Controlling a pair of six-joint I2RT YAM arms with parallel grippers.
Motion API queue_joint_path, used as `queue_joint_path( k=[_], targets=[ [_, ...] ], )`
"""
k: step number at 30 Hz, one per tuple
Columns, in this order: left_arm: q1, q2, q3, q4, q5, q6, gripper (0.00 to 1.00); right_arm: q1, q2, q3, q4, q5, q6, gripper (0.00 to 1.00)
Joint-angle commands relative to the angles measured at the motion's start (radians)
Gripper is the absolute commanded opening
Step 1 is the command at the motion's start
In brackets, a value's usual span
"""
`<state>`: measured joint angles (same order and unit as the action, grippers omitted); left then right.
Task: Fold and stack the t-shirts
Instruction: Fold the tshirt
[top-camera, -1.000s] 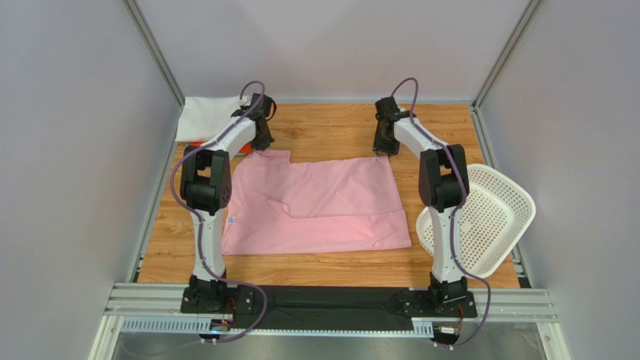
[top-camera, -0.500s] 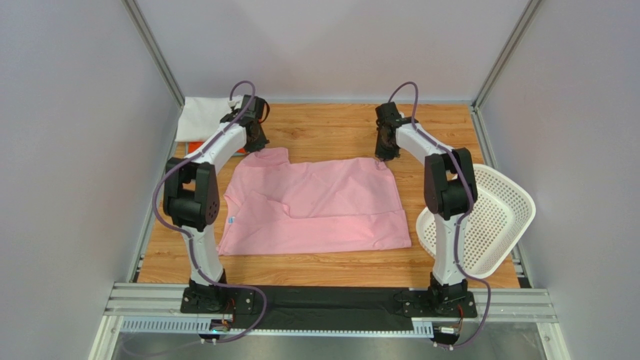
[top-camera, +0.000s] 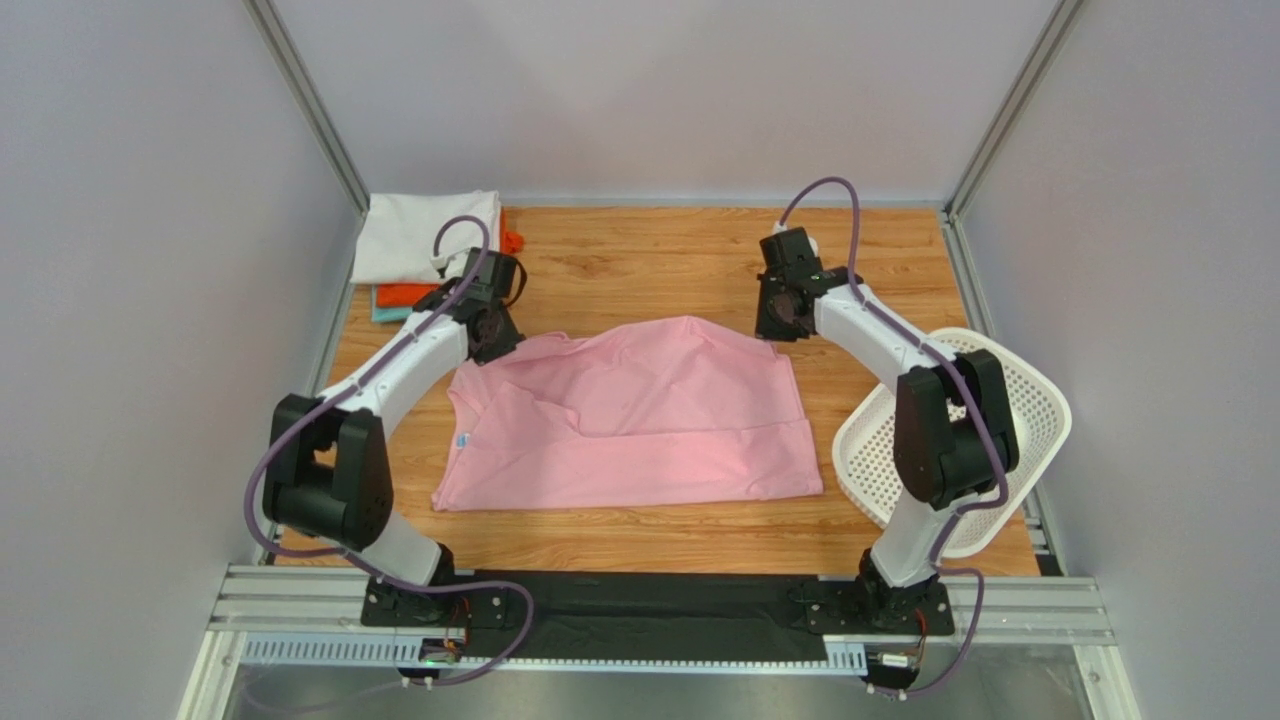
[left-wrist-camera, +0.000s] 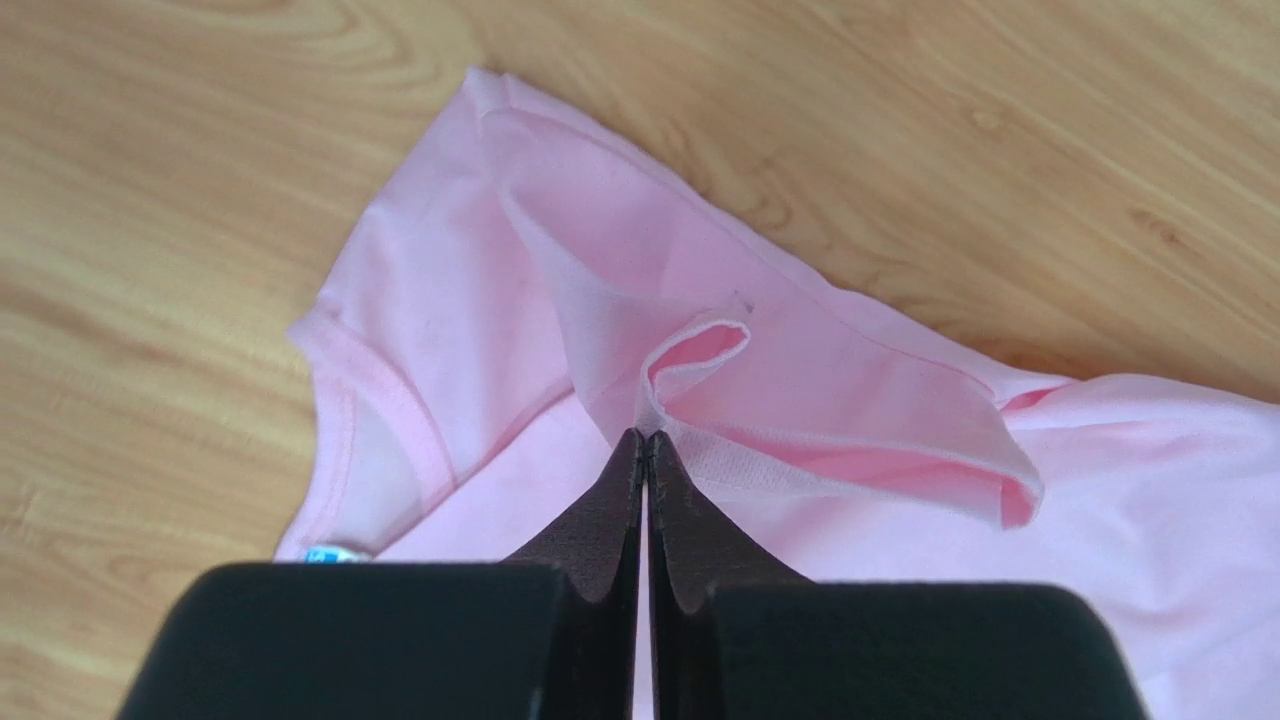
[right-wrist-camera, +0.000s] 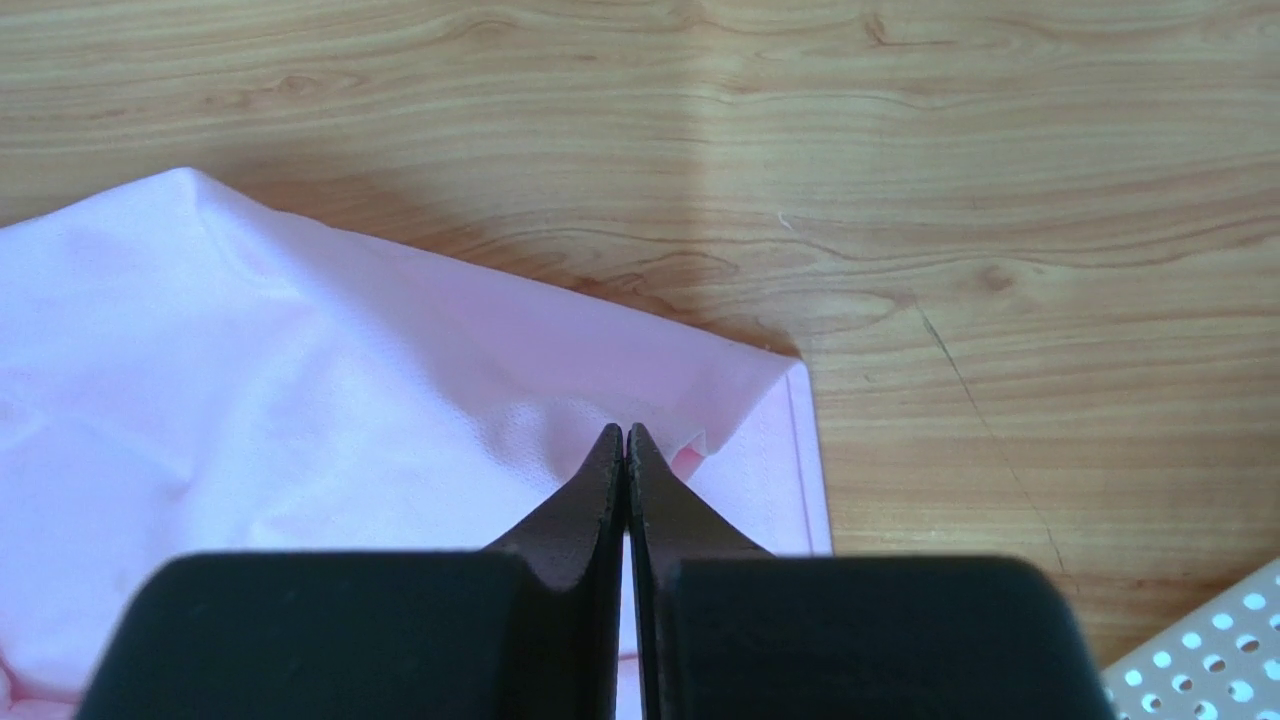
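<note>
A light-grained wooden tabletop (top-camera: 646, 255) carries a light pink cloth t-shirt (top-camera: 631, 435) spread across its middle, its near hem flat on the wood and its far edge lifted. In the far left corner lies a pile: a white folded t-shirt (top-camera: 413, 237) over an orange-red t-shirt (top-camera: 398, 294) and a sliver of teal t-shirt (top-camera: 383, 317). A white perforated plastic basket (top-camera: 1029, 398) sits tilted at the right edge.

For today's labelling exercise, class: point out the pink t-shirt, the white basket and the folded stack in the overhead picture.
pink t-shirt (top-camera: 646, 435), top view, middle of its body.
white basket (top-camera: 1037, 413), top view, its perforated wall.
folded stack (top-camera: 421, 237), top view, its white top layer.
</note>
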<state>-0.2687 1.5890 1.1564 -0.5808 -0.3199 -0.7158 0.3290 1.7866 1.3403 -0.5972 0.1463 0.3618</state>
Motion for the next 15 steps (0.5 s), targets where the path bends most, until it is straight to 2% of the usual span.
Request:
queue_joint_path(
  k=[1,15],
  targets=[
    [-0.012,-0.135,-0.067,0.024,-0.034,-0.056,0.0,0.002,-0.084,-0.053,0.039,0.028,-0.004,0.0],
    [-0.078,-0.461,-0.311,-0.028,-0.09,-0.165,0.0,0.002,-0.216,-0.15,0.008,0.05,-0.035,0.0]
  ],
)
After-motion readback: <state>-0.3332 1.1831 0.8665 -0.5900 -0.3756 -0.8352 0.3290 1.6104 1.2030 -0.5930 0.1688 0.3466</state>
